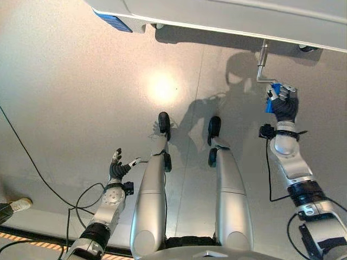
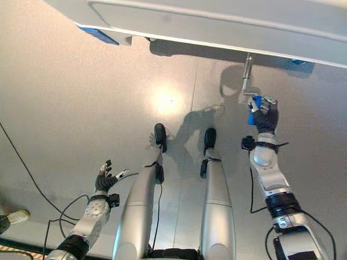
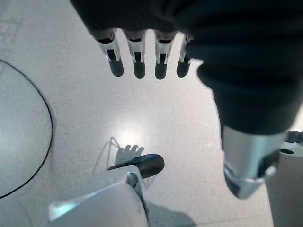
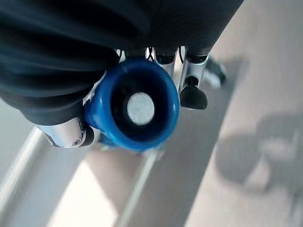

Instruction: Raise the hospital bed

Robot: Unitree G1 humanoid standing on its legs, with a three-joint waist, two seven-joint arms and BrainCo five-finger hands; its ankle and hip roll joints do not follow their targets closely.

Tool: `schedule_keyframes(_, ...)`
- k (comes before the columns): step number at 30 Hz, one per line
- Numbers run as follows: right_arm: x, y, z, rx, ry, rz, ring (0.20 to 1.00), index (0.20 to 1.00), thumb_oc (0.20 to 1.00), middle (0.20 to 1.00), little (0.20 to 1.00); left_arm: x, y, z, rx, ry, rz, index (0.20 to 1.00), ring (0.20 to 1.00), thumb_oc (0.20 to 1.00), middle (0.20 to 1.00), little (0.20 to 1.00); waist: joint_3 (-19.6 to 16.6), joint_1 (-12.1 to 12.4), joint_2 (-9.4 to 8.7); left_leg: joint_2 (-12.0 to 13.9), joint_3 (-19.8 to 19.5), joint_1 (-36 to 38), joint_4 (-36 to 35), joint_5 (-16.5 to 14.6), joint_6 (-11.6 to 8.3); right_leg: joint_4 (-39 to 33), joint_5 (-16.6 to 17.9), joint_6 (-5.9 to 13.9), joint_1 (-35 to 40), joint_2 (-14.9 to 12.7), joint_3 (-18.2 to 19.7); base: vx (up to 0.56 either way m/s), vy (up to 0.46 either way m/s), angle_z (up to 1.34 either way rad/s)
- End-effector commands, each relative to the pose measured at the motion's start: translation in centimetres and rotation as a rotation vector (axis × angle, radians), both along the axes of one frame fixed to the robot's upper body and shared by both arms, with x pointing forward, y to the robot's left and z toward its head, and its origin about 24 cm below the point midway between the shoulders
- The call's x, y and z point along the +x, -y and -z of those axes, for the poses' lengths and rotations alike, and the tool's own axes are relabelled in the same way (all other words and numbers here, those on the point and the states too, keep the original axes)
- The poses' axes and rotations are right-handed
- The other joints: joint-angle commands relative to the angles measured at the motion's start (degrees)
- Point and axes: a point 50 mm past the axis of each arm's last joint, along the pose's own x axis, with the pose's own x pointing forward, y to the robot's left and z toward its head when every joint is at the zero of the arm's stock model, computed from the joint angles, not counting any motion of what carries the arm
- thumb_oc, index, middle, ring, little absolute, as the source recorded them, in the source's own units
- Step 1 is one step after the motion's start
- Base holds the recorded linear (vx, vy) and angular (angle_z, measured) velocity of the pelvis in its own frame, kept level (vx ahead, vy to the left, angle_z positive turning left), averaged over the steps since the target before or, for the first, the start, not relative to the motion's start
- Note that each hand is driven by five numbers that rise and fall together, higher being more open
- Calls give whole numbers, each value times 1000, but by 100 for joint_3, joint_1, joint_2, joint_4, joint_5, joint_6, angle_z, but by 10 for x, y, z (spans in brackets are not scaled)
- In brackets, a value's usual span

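The pale grey hospital bed frame (image 1: 227, 16) runs across the far side of the scene. From its lower edge a silver metal crank arm (image 1: 262, 60) hangs toward the robot, its long axis roughly at right angles to the bed's edge, then bends sideways into a blue plastic crank handle (image 1: 269, 97). The right hand (image 1: 283, 103) has its fingers curled round that blue handle just below the bed frame; in the right wrist view the handle's round end (image 4: 137, 108) points straight at the camera. The left hand (image 1: 117, 167) hovers over the grey floor (image 1: 81, 97), well away from the bed, fingers (image 3: 137, 56) straight and spread, holding nothing. A person's white shoe (image 1: 19, 205) sits farther from the bed still.
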Motion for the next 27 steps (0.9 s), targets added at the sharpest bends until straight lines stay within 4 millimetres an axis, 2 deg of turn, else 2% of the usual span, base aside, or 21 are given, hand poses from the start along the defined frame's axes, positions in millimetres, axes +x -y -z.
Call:
schedule_keyframes(1, -23, 71, -73, -124, 259, 388, 200, 200, 200, 200, 200, -29, -16, 12, 39, -42, -74, 1000, 1000, 1000, 1000, 1000, -121, -98, 44, 70, -33, -9, 683, -450, -308, -289, 554, 471, 20, 32, 281, 0, 0, 0)
schedule_keyframes(9, -21, 97, -65, -302, 78, 531, 200, 200, 200, 200, 200, -27, -14, 9, 47, -24, -65, 1000, 1000, 1000, 1000, 1000, -121, -88, 10, 61, -69, -131, 737, -488, -296, -264, 541, 478, -67, 19, 252, 0, 0, 0)
schedule_keyframes(14, -19, 113, -55, -346, -49, 589, 200, 200, 200, 200, 200, -25, -11, 6, 40, -6, -57, 1000, 1000, 1000, 1000, 1000, -121, -42, 2, 40, -97, -284, 824, -512, -287, -205, 533, 474, -182, 7, 256, 0, 0, 0)
schedule_keyframes(16, -17, 114, -56, -358, -59, 593, 200, 200, 200, 200, 200, -25, -11, 5, 39, -2, -59, 1000, 1000, 1000, 1000, 1000, -121, -43, 3, 35, -97, -327, 847, -518, -285, -180, 527, 467, -216, 8, 257, 8, 0, 4)
schedule_keyframes(20, -13, 131, -36, -355, -228, 643, 200, 200, 200, 200, 200, -22, -5, 5, 33, 5, -38, 1000, 1000, 1000, 1000, 1000, -121, 31, 52, 10, -111, -502, 912, -530, -261, -122, 537, 454, -382, -9, 250, 15, 14, 3)
schedule_keyframes(22, -11, 133, -33, -353, -261, 640, 200, 200, 200, 200, 200, -22, -4, 5, 30, 3, -40, 1000, 1000, 1000, 1000, 1000, -121, 38, 65, 10, -108, -546, 928, -535, -257, -102, 535, 450, -426, -11, 257, 0, 0, 0)
schedule_keyframes(25, -6, 140, -17, -327, -404, 645, 200, 200, 200, 200, 200, -18, 0, 4, 28, 8, -21, 1000, 1000, 1000, 1000, 1000, -121, 121, 149, 2, -115, -687, 973, -540, -253, -30, 515, 423, -567, -26, 247, 0, 0, 0)
schedule_keyframes(27, -6, 143, -8, -372, -500, 650, 200, 200, 200, 200, 200, -16, 2, 2, 20, 18, -9, 1000, 1000, 1000, 1000, 1000, -121, 165, 228, -11, -130, -778, 1019, -524, -255, 53, 507, 424, -659, -39, 262, 0, 0, 0)
